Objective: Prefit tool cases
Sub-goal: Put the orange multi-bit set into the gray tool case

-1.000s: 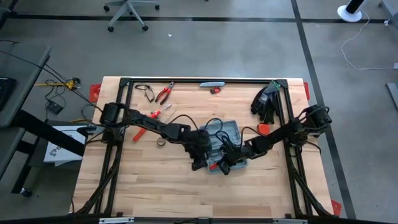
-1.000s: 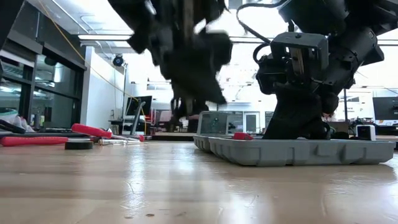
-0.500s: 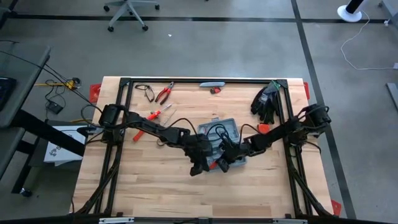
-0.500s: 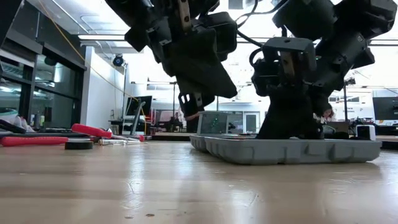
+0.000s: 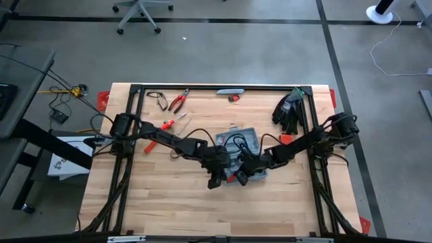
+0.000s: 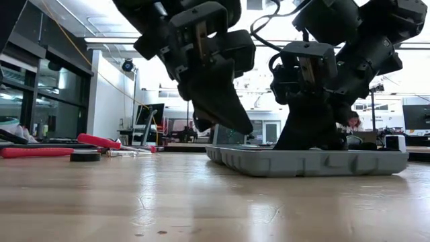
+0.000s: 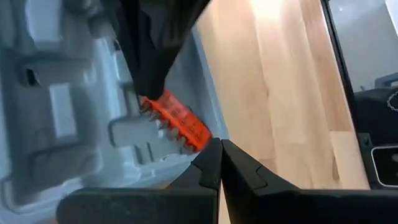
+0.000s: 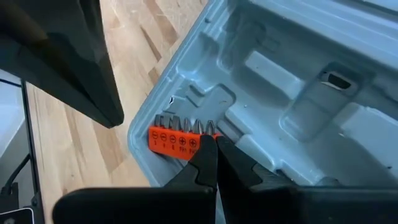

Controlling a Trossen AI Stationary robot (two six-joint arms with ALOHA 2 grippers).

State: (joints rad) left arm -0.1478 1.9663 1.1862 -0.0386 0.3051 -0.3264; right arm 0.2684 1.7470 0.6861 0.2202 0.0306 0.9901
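Observation:
The grey-blue tool case (image 5: 246,143) lies open on the table, its moulded grey inside (image 8: 298,81) facing up. An orange bit holder (image 7: 177,121) lies in the slot at the case's near left corner. My right gripper (image 8: 211,144) is shut, with its tips on that holder. My left gripper (image 7: 219,149) is also shut. It points down at a slant just outside the same corner. In the low view its tip (image 6: 243,130) stands a little above the case's rim (image 6: 222,150). My right gripper presses its shut fingertips (image 8: 205,155) on one end of the orange bit holder (image 8: 202,138). It comes slanting down from the table's right and far side. The holder lies in its slot with its row of bits toward the case's middle.
Red-handled pliers (image 5: 178,102), a red screwdriver (image 5: 169,123) and a dark tape roll (image 5: 174,154) lie at the far left. Black gloves (image 5: 290,111) lie at the far right. A black frame (image 5: 223,87) runs along the table's far edge and sides.
My left gripper has rolled about its own axis and come down a little toward the case's near left corner. The case has shifted slightly toward the table's left. In the low view the orange holder stood above the case's rim a second ago and no longer does.

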